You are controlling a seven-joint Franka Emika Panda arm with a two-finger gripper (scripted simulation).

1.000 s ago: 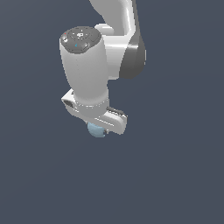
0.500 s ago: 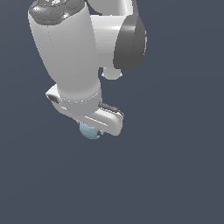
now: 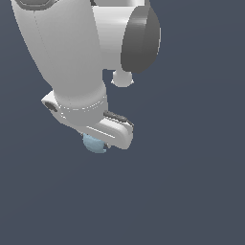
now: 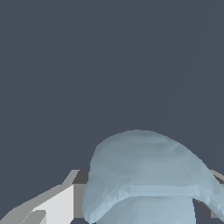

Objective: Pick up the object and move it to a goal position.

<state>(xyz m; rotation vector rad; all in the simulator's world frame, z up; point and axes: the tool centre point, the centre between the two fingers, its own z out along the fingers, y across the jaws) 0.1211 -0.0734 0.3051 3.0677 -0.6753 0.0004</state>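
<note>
The claw [image 3: 98,141] is clamped on the light-blue object, which fills the gap between its fingers. In the wrist view the object [image 4: 144,179] bulges right up against the lens, with a pale finger [image 4: 52,203] pressed to one flank and a sliver of the other finger just showing on the opposite side. That is why it sits so snugly: the grip comes from two sides, so the oddly shaped thing cannot roll out.

In the exterior view only the lower curve of the object peeks out below the claw's white body; the rest is tucked up inside, hidden by the hand. Directly above the claw rises the thick white arm [image 3: 67,52], with a dark grey joint cap [image 3: 139,39] beyond it.

Past the claw there is only flat slate-grey background. No surface or goal marker shows, so the object seems to be held aloft, mid-carry. How close it is to the goal cannot be told.
</note>
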